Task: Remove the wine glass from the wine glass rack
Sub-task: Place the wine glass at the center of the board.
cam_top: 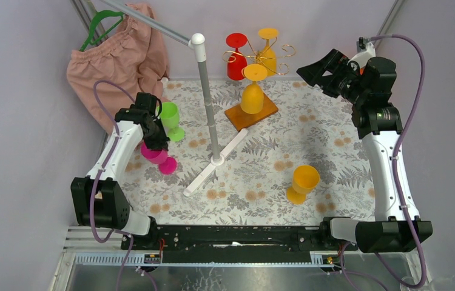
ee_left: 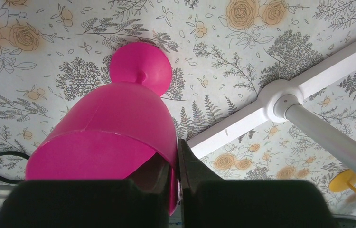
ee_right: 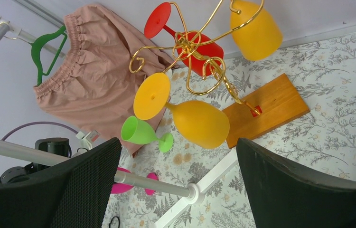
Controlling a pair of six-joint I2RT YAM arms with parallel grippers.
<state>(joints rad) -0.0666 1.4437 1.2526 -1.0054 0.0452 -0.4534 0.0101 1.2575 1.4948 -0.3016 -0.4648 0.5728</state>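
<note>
Holding the right gripper (ee_right: 178, 145) spread wide, touching nothing. Facing the thin gold wire wine glass rack (ee_right: 271, 102) on its flat orange-brown wooden base, straight ahead of the spread fingers. Framing between those fingers an orange plastic wine glass (ee_right: 200, 123) hung upside down from the nearest scroll arm, with a red wine glass (ee_right: 207, 50) and a second orange wine glass (ee_right: 254, 28) hung beyond. Pinching the rim wall of a magenta plastic wine glass (ee_left: 119, 123) in the left gripper (ee_left: 175, 152), glass tilted, foot pointing away from the fingers toward the floral cloth (ee_left: 261, 57).

Your top camera looks down with the white pole stand (cam_top: 208, 103) near centre. Left wrist hangs close above its foot; right wrist faces it from beyond the wine glass rack (ee_right: 271, 102). All share it.
</note>
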